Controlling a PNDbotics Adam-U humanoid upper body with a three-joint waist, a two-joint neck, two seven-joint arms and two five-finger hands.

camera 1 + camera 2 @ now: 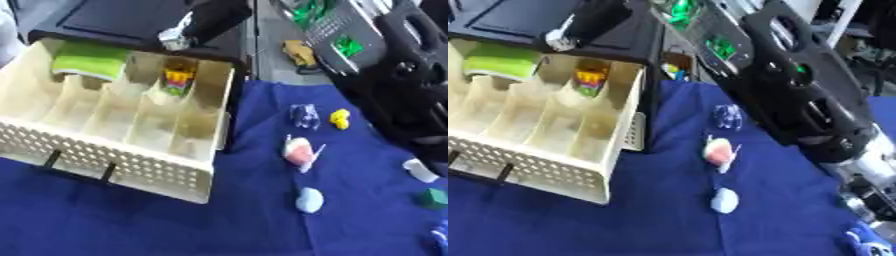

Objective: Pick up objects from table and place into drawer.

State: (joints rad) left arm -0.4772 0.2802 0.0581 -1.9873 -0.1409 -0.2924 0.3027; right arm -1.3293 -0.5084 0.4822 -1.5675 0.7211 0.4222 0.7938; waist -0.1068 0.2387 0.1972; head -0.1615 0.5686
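Reaching right from the right arm's side

Loose things lie on the blue cloth (pixel 105 230) to the right of the drawer (pixel 114 167), and the left arm runs down that same side. The right hand (pixel 864 197) is well away from them. It seems to show over the drawer's back edge, and I cannot tell how it is set or whether it holds anything.

From that hand, the pieces lie to its right, listed outward from me:
- a pale blue lump (pixel 724 201), nearest
- a pink-and-white piece (pixel 719 150) beyond it
- a clear piece (pixel 726 116) further still

The pink-and-white piece seems to run lengthways roughly away from the robot, slightly slanted. A yellow bit (pixel 339 119), a white bit (pixel 420 170) and a green block (pixel 432 197) sit close under the arm.

The drawer stands open, well to the left of all these. It already holds a green item (pixel 86 62) and a striped item (pixel 179 75) in its back compartments.

A dark limb (pixel 206 20) with a silvery tip hangs over the drawer's back edge. It may be the right arm, but its hand's state cannot be made out.

My judgement is that the next pick falls to the right hand, which would reach rightward to the blue lump and then carry it back left across the cloth to the drawer.
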